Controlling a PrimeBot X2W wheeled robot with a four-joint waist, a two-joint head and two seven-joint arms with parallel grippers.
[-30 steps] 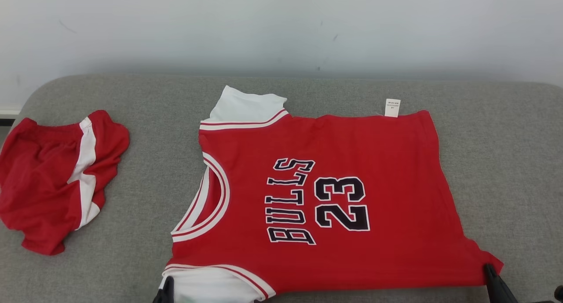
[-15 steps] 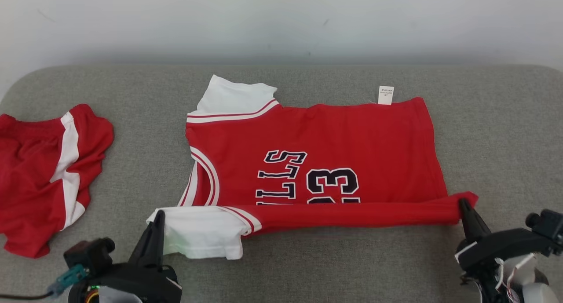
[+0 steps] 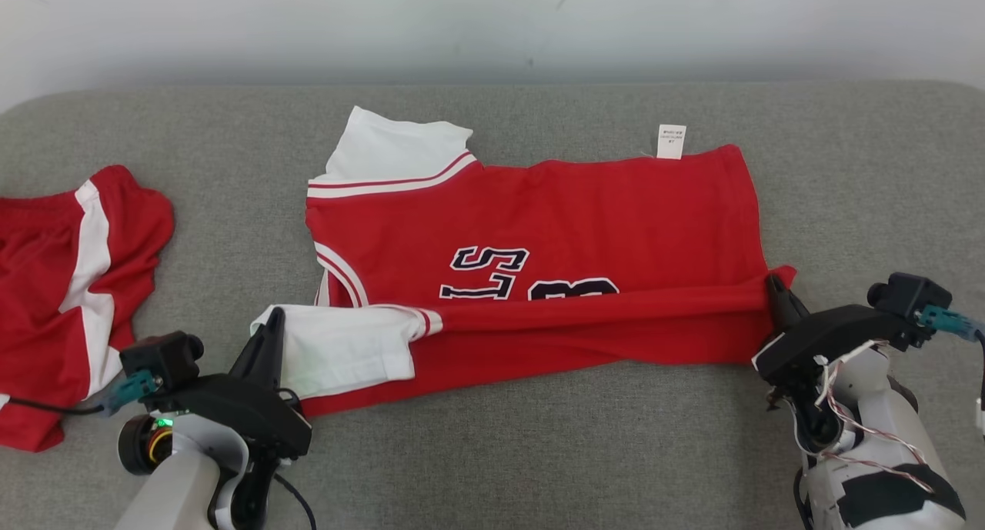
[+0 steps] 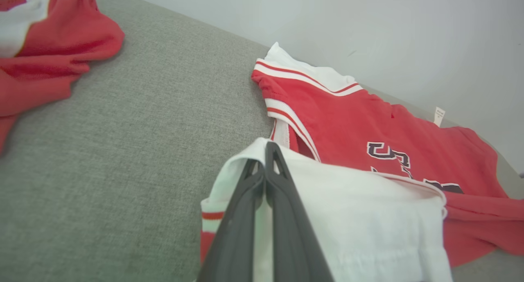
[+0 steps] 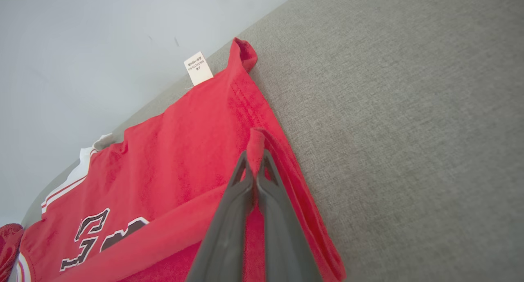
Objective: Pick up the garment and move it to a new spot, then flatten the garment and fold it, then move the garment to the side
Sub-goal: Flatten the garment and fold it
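- Jersey (image 3: 585, 207) flat, mid-frame; near edge lifted over the print: fold begun.
- Left gripper (image 3: 273, 322) and right gripper (image 3: 773, 284) clamp its near corners.
- Moving aside remains.

Red basketball jersey (image 3: 585, 215) with white shoulders, red-and-white striped trim, black white-edged lettering, white tag (image 3: 671, 141), red shorts (image 3: 38, 284) with white stripe, grey woven cushion (image 3: 539, 453)
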